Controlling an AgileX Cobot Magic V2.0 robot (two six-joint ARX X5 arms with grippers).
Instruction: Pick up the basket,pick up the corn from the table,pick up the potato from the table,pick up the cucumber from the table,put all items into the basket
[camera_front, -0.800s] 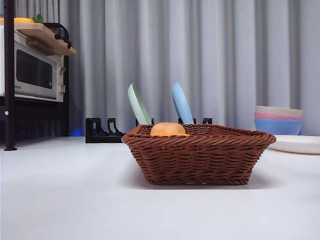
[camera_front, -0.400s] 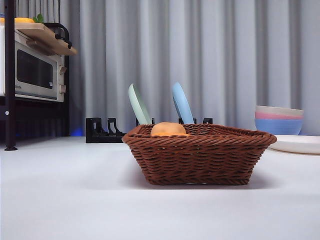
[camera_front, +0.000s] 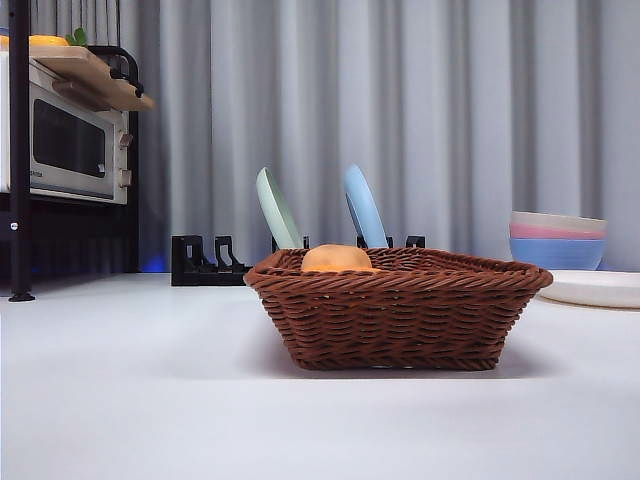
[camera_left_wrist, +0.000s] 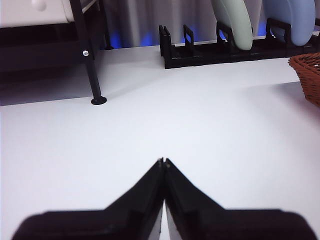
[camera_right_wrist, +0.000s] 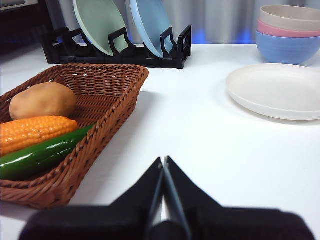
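While the potato (camera_right_wrist: 43, 99), corn (camera_right_wrist: 35, 132) and cucumber (camera_right_wrist: 42, 155) lie in the basket (camera_front: 398, 312) on the desk (camera_front: 130, 400), left gripper (camera_left_wrist: 163, 161) and right gripper (camera_right_wrist: 163, 160) sit closed, empty.

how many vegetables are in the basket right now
3, all in the basket: the potato toward the plate rack end, the corn beside it, then the cucumber along the corn's other side. Nothing seems hidden underneath.
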